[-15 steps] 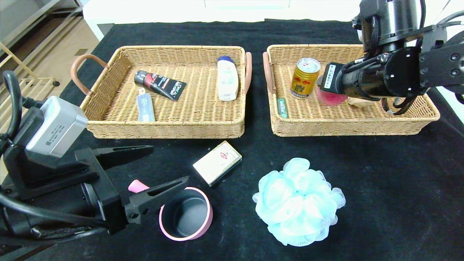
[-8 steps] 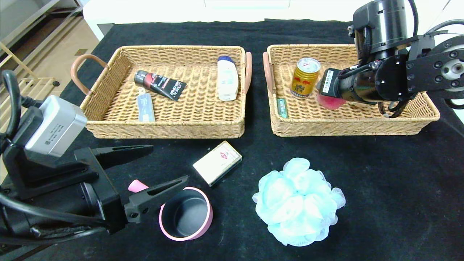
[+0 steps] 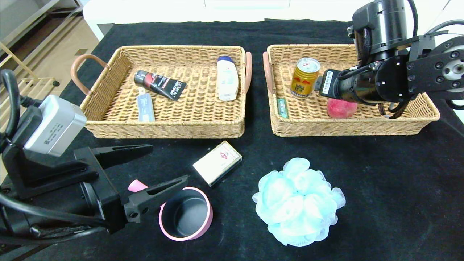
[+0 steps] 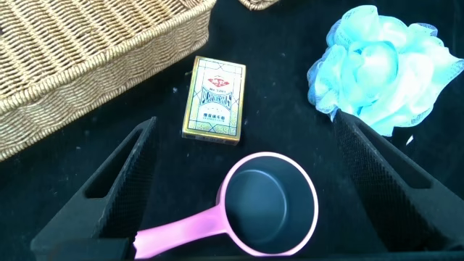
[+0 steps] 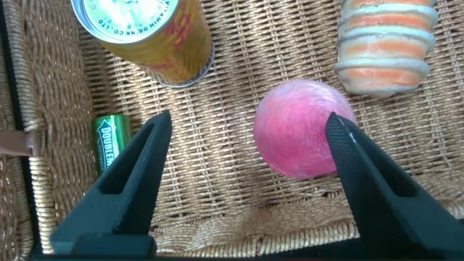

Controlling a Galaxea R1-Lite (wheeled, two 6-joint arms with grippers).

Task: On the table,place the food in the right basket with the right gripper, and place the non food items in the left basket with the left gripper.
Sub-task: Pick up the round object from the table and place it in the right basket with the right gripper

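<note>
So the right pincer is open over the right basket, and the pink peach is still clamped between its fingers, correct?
Not quite. The right pincer is open over the right basket, but the pink peach is not clamped: the right wrist view shows it lying on the wicker floor with both fingers clear of it, beside the gold can.

Green gum pack [image 5: 112,142] in right basket [image 3: 431,112]: "DOUBLEMINT", last letters unclear. Black tube [image 3: 160,85] in left basket [image 3: 108,125]: "L'OREAL". Card box [image 4: 214,98], gold can [image 5: 142,30], white sticker [image 3: 329,82] on right arm: print present, unreadable.
</note>
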